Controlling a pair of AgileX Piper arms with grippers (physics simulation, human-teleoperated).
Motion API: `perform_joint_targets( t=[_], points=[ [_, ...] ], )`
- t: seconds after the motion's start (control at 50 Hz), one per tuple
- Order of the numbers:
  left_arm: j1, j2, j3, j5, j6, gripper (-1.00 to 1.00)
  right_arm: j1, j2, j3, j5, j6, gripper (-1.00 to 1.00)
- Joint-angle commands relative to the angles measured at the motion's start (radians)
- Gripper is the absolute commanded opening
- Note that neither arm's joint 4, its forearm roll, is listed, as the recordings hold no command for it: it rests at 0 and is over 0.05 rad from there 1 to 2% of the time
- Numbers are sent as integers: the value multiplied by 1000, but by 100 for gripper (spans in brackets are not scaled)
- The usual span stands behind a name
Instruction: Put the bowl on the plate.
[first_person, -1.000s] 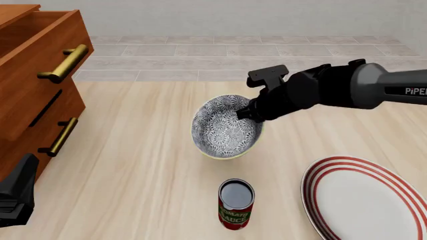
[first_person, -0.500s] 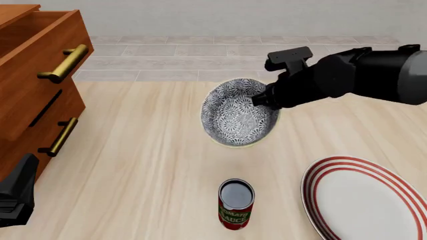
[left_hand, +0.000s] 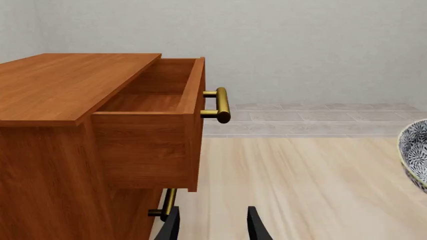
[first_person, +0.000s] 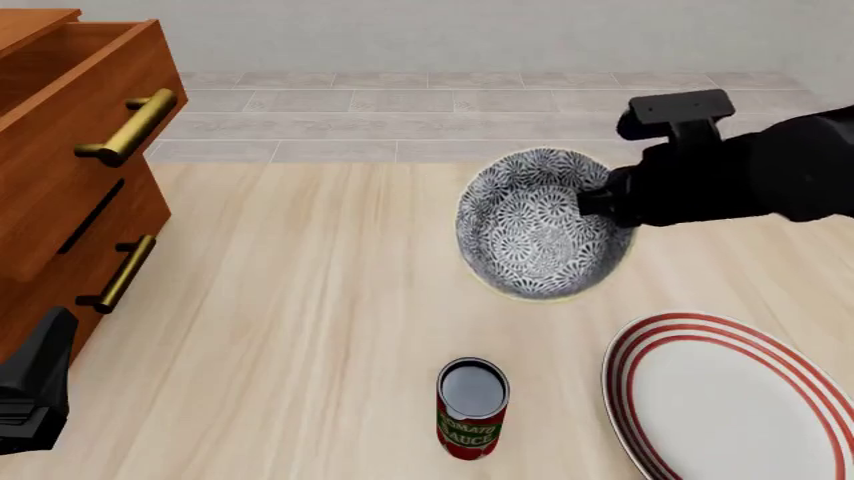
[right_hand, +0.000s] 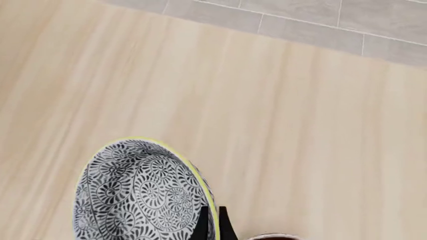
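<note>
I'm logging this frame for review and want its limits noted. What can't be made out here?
- Plate: front view's right and bottom edges crop it.
- Bowl: right rim hidden by the right gripper; the left wrist view's edge crops it.
- Can: label lettering too small.
- Left gripper: only finger tips visible.

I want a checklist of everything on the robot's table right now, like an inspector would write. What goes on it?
Surface: pale wood table, grey tiled floor beyond it.
Job's things: bowl held tilted in the air, not on the plate; plate flat at the near right, bare.
Clutter: tomato sauce can upright, near the plate's left side, apart from it.
Grippers: right gripper pinched on the bowl's rim; left gripper open, holding nothing, low at the near left by the dresser.
Cables: nothing seen.
Surroundings: wooden dresser at the left, top drawer pulled open, brass handles; plain wall behind.
</note>
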Motion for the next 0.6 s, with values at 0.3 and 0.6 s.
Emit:
perform_joint_targets(
  t=[0.3,0.6],
  points=[
    [0,0,0,0,0,100,-112,-189,146,64,29,-100],
    [0,0,0,0,0,100,-216,-315,185,174,5,-100]
  ],
)
